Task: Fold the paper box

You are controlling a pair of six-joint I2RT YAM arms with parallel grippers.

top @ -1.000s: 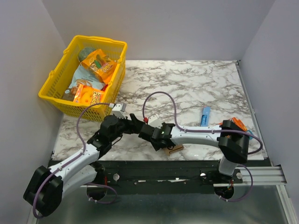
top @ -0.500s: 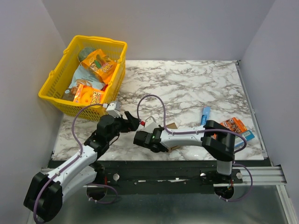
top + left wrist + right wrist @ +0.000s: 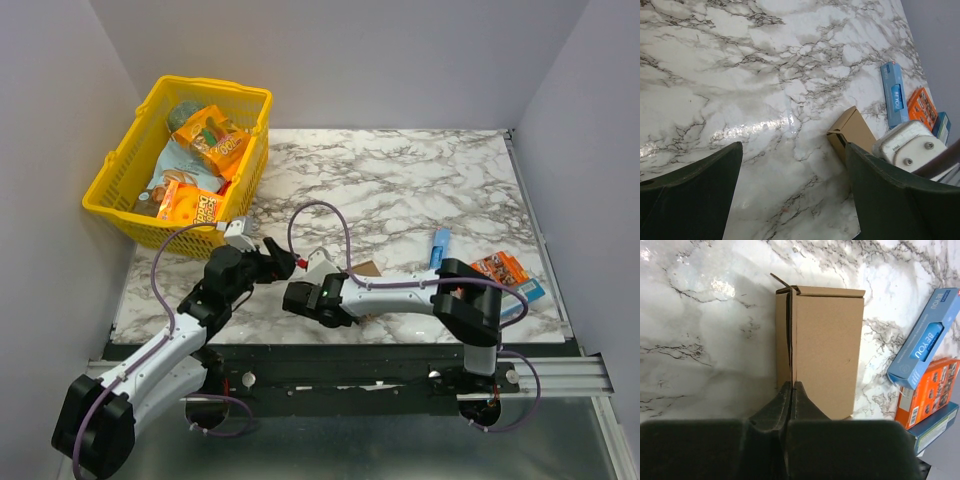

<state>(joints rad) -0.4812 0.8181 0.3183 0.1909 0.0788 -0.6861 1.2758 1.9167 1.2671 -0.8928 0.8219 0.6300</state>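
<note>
The paper box (image 3: 827, 340) is a plain brown flat rectangular box lying on the marble table. It also shows in the left wrist view as the box (image 3: 852, 130), and from above only bits of the box (image 3: 366, 268) show beside the right forearm. My right gripper (image 3: 792, 384) is shut at the box's near end, its tips pinching the edge along the seam between top and side panel. From above, the right gripper (image 3: 335, 305) sits low over the table's front. My left gripper (image 3: 794, 150) hangs open over bare marble left of the box, holding nothing. The top view puts the left gripper (image 3: 283, 258) close to the right wrist.
A yellow basket (image 3: 105, 200) of snack packets stands at the back left. A slim blue packet (image 3: 440, 248) and an orange packet (image 3: 497, 268) lie right of the box. The table's front edge runs just in front of the right wrist.
My right gripper has closed from open to shut at the box's near edge, and its wrist has shifted left. The left gripper has drawn back a little, still open.
</note>
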